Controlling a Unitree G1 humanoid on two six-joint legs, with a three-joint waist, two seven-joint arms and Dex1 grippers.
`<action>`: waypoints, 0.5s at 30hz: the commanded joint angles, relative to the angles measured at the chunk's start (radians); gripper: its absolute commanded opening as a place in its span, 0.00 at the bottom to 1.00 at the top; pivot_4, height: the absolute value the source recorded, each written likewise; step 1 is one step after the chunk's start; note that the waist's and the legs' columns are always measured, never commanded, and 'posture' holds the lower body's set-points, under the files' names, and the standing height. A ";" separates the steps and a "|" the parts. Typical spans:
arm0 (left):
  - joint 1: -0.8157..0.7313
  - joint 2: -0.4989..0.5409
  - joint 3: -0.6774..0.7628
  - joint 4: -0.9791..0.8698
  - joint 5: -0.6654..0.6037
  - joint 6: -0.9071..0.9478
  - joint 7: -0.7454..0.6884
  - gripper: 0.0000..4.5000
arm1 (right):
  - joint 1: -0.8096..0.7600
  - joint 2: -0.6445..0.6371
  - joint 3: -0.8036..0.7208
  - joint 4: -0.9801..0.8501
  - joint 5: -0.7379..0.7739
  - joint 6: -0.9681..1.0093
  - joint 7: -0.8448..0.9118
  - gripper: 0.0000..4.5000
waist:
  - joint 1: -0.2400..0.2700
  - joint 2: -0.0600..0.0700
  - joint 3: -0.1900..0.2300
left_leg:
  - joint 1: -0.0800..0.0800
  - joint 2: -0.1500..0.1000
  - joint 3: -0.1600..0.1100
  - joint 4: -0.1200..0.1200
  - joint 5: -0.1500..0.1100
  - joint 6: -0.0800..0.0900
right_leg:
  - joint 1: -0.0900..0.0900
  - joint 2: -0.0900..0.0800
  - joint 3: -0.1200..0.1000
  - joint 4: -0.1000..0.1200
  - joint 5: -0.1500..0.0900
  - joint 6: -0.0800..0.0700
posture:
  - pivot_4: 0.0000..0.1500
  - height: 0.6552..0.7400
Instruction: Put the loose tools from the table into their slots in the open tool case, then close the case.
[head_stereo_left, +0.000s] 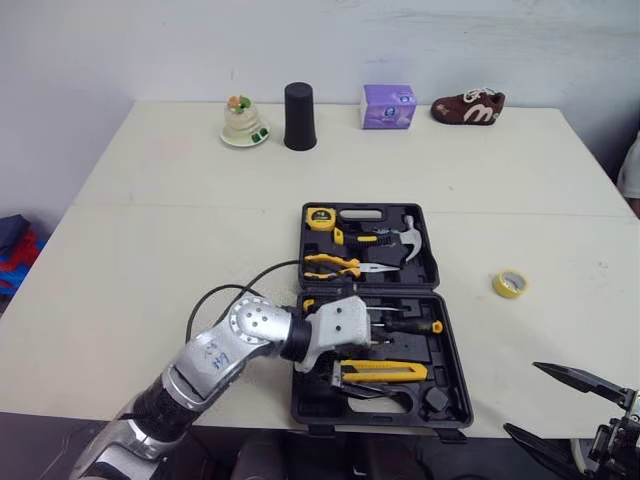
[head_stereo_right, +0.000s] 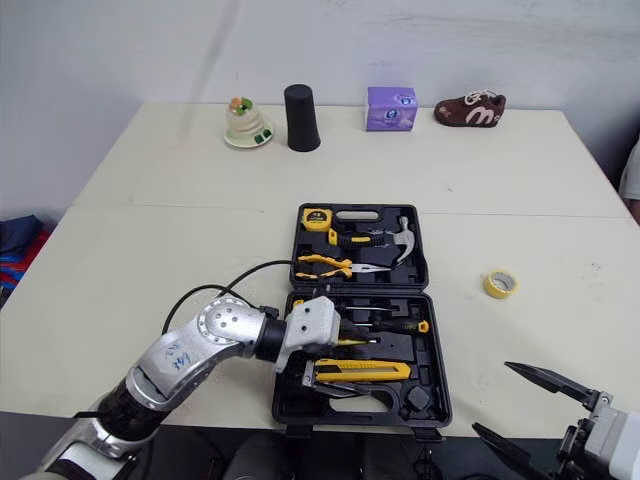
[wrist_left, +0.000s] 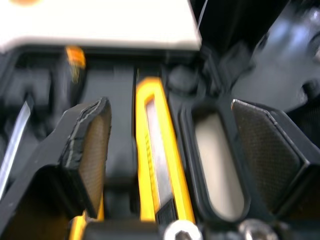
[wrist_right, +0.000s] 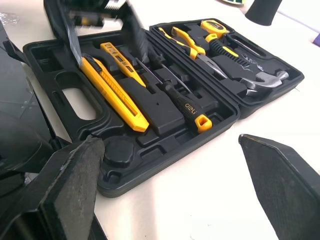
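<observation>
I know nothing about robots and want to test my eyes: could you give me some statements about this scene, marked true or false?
The black plastic tool case lies open. True.
The yellow roll of tape sits inside the case. False: it lies on the cream table, right of the case.
The left gripper hangs open over the yellow utility knife. True.
The right gripper holds the steel-headed hammer. False: it is open and empty; the hammer lies in the case.
</observation>
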 joint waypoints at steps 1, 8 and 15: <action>0.030 -0.008 0.069 0.057 -0.058 -0.124 -0.086 0.79 | 0.005 -0.004 0.001 -0.003 0.008 -0.017 -0.005 1.00 | 0.000 0.001 0.000 | 0.000 0.000 0.000 0.000 0.000 0.000 | 0.000 0.000 0.000 0.000 0.000 0.000 | 1.00 1.00; 0.053 -0.005 0.018 0.192 0.030 -0.336 -0.194 0.11 | 0.003 -0.014 0.009 -0.010 0.006 0.002 -0.024 1.00 | 0.001 0.001 0.000 | 0.000 -0.001 0.000 0.000 0.000 0.000 | 0.000 -0.001 -0.001 0.000 0.000 0.001 | 1.00 1.00; 0.081 -0.029 -0.033 0.248 0.135 -0.351 -0.138 0.02 | -0.009 -0.017 0.030 0.008 -0.001 -0.004 -0.034 1.00 | 0.001 0.001 0.000 | 0.000 -0.001 0.000 0.000 -0.001 0.001 | 0.000 -0.001 -0.001 0.000 0.001 0.001 | 1.00 1.00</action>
